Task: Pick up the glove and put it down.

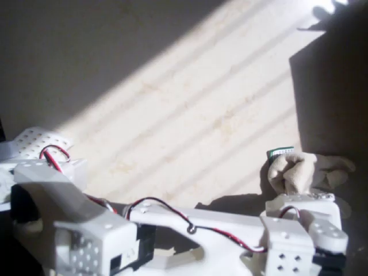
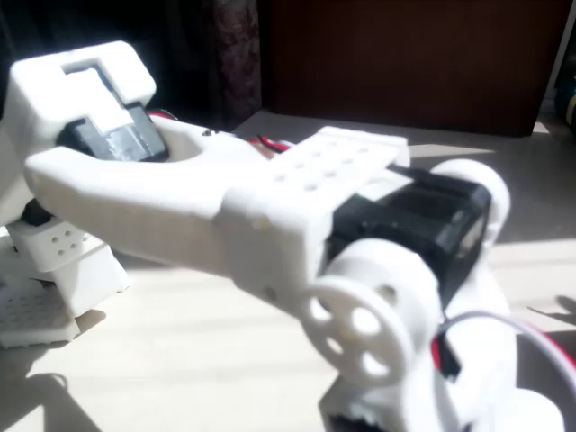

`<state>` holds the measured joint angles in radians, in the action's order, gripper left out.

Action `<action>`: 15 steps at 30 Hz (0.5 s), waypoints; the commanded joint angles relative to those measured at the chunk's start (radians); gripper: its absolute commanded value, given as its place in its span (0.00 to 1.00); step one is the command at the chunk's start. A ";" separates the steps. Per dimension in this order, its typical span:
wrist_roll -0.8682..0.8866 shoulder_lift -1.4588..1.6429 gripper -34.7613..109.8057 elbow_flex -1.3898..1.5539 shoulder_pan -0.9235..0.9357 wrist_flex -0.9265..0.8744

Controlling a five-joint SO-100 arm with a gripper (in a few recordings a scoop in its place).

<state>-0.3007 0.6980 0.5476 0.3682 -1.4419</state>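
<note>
From overhead I see the glove (image 1: 303,172) bunched on the table (image 1: 190,115) at the arm's (image 1: 218,230) tip, beside a green card (image 1: 279,153); the gripper's jaws are probably underneath, and I can't tell their state.

We see a pale, cream table (image 1: 190,115) striped with bright sunlight and slanting shadow bands. Deep shade covers its upper left corner. Behind it in the fixed view stands a dark brown wall (image 2: 405,63).
</note>
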 commanded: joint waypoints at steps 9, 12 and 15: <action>-0.032 0.084 0.25 -0.020 0.000 -0.002; -0.077 0.109 0.26 -0.020 -0.002 -0.003; -0.083 0.110 0.29 -0.020 0.000 -0.005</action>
<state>-0.3697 0.7148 0.5476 0.3682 -1.4419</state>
